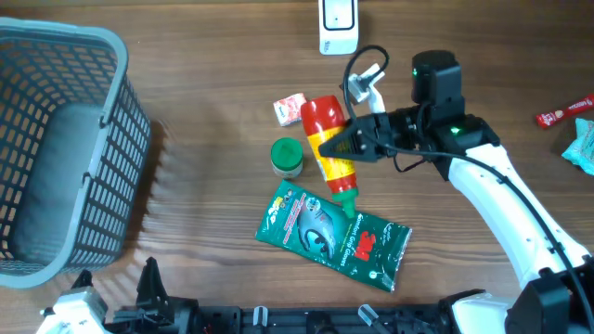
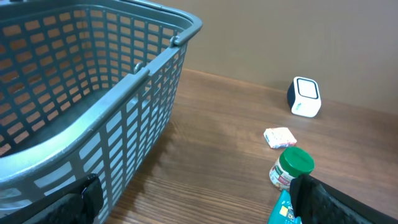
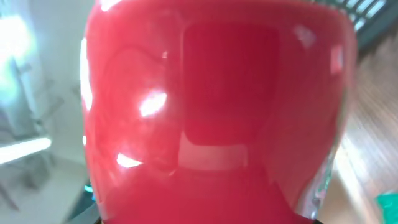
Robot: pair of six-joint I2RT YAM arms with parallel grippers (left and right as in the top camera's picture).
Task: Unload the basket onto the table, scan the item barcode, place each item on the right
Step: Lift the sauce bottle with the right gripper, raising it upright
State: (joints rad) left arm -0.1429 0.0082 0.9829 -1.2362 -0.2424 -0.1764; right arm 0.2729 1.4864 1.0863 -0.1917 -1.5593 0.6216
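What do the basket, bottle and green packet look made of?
The basket looks like matte grey moulded plastic: gridded walls. The bottle seems glossy red plastic: bright highlights in the right wrist view. The packet is likely printed plastic film: thin, flat, slightly wrinkled.

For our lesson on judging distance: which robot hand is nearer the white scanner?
Right. The right hand, gripping the red bottle, is close to the white scanner; the open left hand sits far off beside the basket.
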